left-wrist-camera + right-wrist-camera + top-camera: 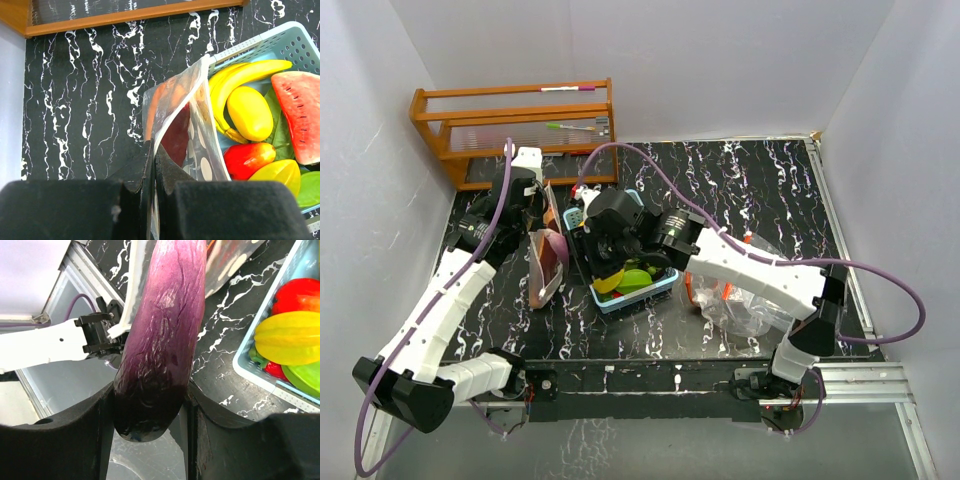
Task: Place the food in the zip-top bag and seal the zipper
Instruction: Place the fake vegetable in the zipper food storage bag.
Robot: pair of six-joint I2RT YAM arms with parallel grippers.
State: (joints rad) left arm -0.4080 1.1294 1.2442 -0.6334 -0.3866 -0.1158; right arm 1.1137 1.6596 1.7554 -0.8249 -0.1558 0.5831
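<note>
My right gripper is shut on a glossy purple aubergine, whose far end reaches the mouth of the clear dotted zip-top bag. My left gripper is shut on the bag's rim and holds the bag upright beside the light-blue basket. A dark red shape shows inside the bag. The basket holds food: yellow bananas, a yellow mango, a watermelon slice, a red piece and a green piece. From above, the bag stands left of the basket.
A wooden rack stands at the back left corner. A second crumpled clear bag with an orange-red item lies right of the basket. White walls close in the black marbled table on three sides.
</note>
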